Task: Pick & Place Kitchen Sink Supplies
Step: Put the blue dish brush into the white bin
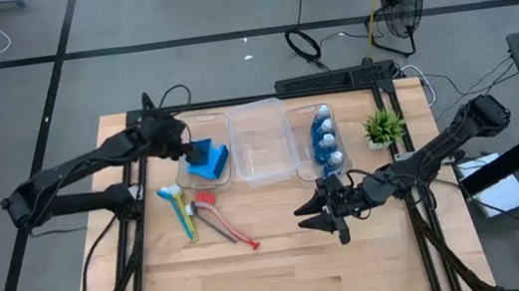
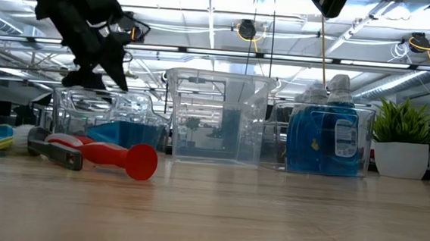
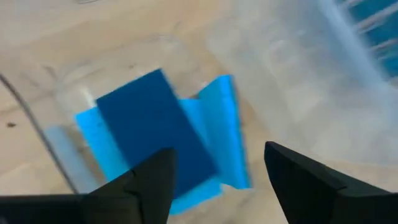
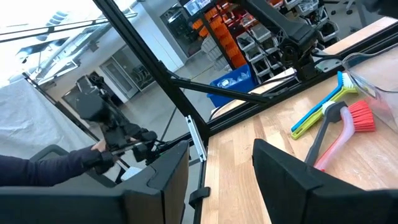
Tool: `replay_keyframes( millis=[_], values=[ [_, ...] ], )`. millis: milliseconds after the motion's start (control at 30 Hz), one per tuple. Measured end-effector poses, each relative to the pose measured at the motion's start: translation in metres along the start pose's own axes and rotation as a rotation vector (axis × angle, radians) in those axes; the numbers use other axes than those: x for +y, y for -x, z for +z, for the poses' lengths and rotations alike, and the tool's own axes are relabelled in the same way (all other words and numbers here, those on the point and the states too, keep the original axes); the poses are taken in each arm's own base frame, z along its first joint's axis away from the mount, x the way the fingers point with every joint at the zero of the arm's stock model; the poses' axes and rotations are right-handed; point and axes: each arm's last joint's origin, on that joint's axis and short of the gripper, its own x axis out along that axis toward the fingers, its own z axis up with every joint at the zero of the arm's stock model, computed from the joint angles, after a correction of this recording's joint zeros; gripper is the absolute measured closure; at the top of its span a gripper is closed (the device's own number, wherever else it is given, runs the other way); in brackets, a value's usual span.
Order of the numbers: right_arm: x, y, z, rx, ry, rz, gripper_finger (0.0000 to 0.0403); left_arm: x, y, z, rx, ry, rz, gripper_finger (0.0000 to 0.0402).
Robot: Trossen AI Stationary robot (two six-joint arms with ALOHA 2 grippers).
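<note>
Several blue sponges (image 3: 155, 130) lie piled in the left clear bin (image 1: 200, 133); one of them (image 3: 225, 124) stands on edge against the pile. My left gripper (image 3: 217, 180) hangs open just above them, slanting down, with nothing between its fingers. Blue-and-white bottles (image 1: 325, 142) stand upright in the right bin. A red brush (image 1: 224, 220) and a light blue and a yellow-green brush (image 1: 180, 211) lie flat on the table in front of the left bin. My right gripper (image 1: 325, 219) hovers open and level over the table's near right part, pointing toward the brushes (image 4: 333, 118).
An empty clear bin (image 1: 262, 145) stands between the two filled ones. A small potted plant (image 1: 383, 127) is at the far right. Bare wood stretches along the near edge (image 1: 278, 284). A person's sleeve and hand (image 4: 56, 165) show beyond the table in the right wrist view.
</note>
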Motion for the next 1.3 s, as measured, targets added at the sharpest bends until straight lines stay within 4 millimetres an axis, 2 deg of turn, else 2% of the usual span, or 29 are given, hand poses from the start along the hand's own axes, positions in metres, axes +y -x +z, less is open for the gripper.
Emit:
replay_keyframes(
  millis=[233,433,733,1033,1300],
  values=[
    [0.000,0.000,0.000,0.000,0.000,0.000,0.0236,-0.018,0.023,-0.010,0.005,0.032,-0.200,0.0177],
    [0.000,0.000,0.000,0.000,0.000,0.000,0.0236,-0.035,0.036,-0.024,0.115,0.058,-0.388,0.0193],
    [0.000,0.000,0.000,0.001,0.003,0.000,0.0236,-0.064,0.045,-0.047,0.208,-0.054,-0.531,0.0234],
    [-0.001,0.000,-0.001,0.012,0.007,-0.006,0.0236,-0.089,0.047,-0.079,0.279,-0.050,-0.498,0.0259],
    [-0.001,0.000,-0.001,0.014,0.041,-0.007,0.0236,-0.103,0.047,-0.111,0.441,-0.096,-0.485,0.0261]
  ],
)
